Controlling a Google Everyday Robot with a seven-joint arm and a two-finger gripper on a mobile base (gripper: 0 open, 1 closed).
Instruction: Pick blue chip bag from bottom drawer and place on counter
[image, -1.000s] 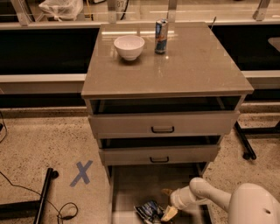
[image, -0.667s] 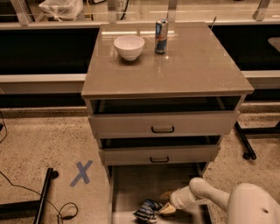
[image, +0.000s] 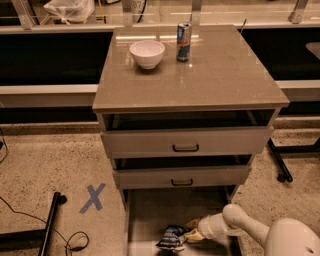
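The blue chip bag (image: 171, 237) is a crinkled dark blue bag with white patches, lying in the open bottom drawer (image: 150, 210) near its front middle. My gripper (image: 192, 233) reaches into the drawer from the right on a white arm (image: 240, 225). It is shut on the bag's right end, low over the drawer floor. The counter (image: 220, 70) is the glossy grey-brown top of the cabinet, above the two upper drawers.
A white bowl (image: 147, 53) and a slim blue-silver can (image: 183, 34) stand at the back of the counter. The two upper drawers (image: 185, 142) are pulled partly out above the bottom drawer. A blue tape X (image: 93, 197) and a black stand leg (image: 50, 225) are on the floor at left.
The bag has crumpled and shifted slightly toward the gripper, its right end drawn in between the fingers. The arm has barely moved.
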